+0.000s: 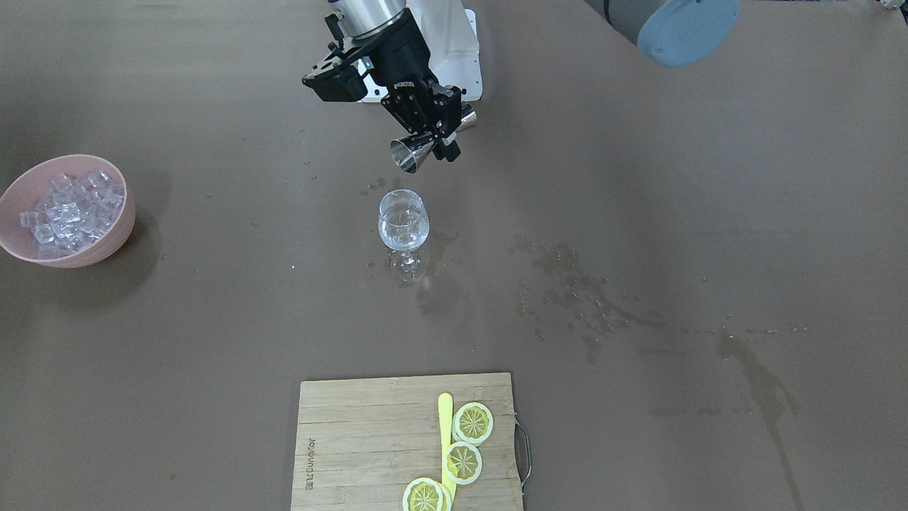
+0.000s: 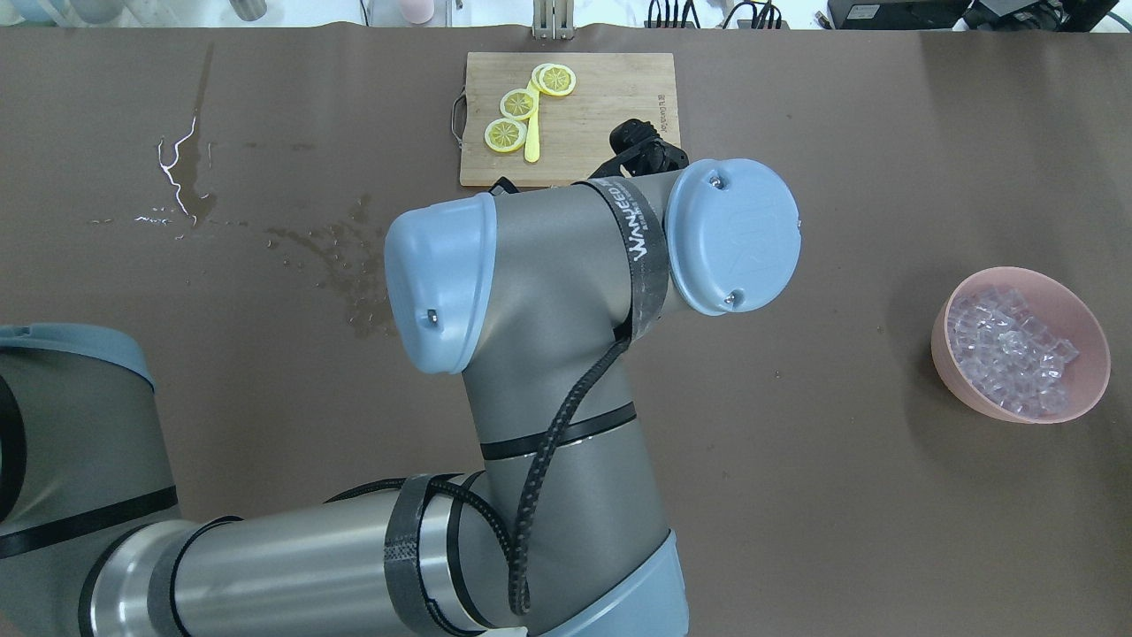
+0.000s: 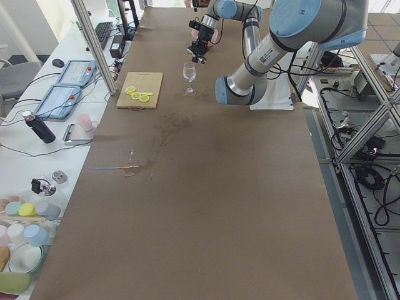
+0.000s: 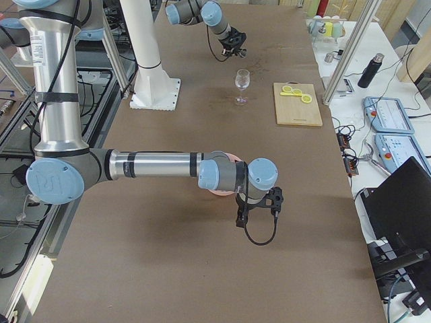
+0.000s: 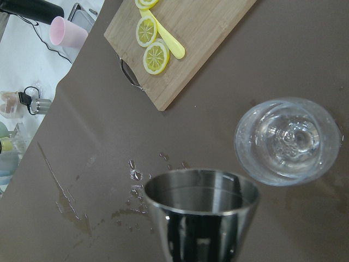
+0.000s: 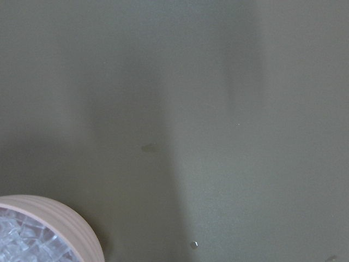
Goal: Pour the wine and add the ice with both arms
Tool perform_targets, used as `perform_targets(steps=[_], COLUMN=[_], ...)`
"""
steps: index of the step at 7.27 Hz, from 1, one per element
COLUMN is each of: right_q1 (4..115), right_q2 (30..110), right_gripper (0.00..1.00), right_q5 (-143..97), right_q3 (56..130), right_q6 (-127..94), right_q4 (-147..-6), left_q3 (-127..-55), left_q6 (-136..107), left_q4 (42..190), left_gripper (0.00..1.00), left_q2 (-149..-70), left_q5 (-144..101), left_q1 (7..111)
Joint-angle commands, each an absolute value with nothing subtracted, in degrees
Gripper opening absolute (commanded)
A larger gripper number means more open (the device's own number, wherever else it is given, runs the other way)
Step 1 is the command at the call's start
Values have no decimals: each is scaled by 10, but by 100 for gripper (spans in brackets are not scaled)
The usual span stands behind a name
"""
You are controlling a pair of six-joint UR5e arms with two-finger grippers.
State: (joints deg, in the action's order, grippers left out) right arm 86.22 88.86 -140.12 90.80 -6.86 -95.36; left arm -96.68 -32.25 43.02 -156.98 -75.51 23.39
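Observation:
My left gripper [image 1: 434, 135] is shut on a steel jigger [image 1: 415, 150], held tilted in the air with its mouth towards the wine glass [image 1: 403, 221], just short of the rim. In the left wrist view the jigger [image 5: 202, 213] is at the bottom and the glass [image 5: 286, 142] is to its right, seen from above. I cannot make out any wine. The ice [image 1: 67, 211] fills a pink bowl [image 1: 120, 234]. My right gripper [image 4: 259, 205] hovers beside that bowl, and I cannot tell whether it is open. The right wrist view shows only the bowl's edge [image 6: 76, 234].
A wooden cutting board [image 1: 355, 440] with lemon slices [image 1: 472, 423] and a yellow stick lies on the side of the glass away from the robot. Wet spill marks [image 1: 582, 298] spread over the brown table. The left arm's wrist [image 2: 531, 292] hides the glass in the overhead view.

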Motion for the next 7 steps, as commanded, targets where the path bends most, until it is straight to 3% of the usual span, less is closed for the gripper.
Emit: perform_targets(steps=[1,4,7], right_q1=[862,862,862], right_q2=[889,882,864], right_gripper=[100,100,100], right_q5=[-1402,-1396,-1403], right_q3=[909,909,913], right_q6=[-69,-68,-68], right_q4=[-953,-954,-954], left_q3=[-1006,-1106,-1139], left_q6=[-325,-342,-347], left_q4=[458,600,783], left_gripper=[0,0,0], left_q2=[-1551,-1450,-1332], left_q5=[-758,-771,-809], left_q1=[244,286,340])
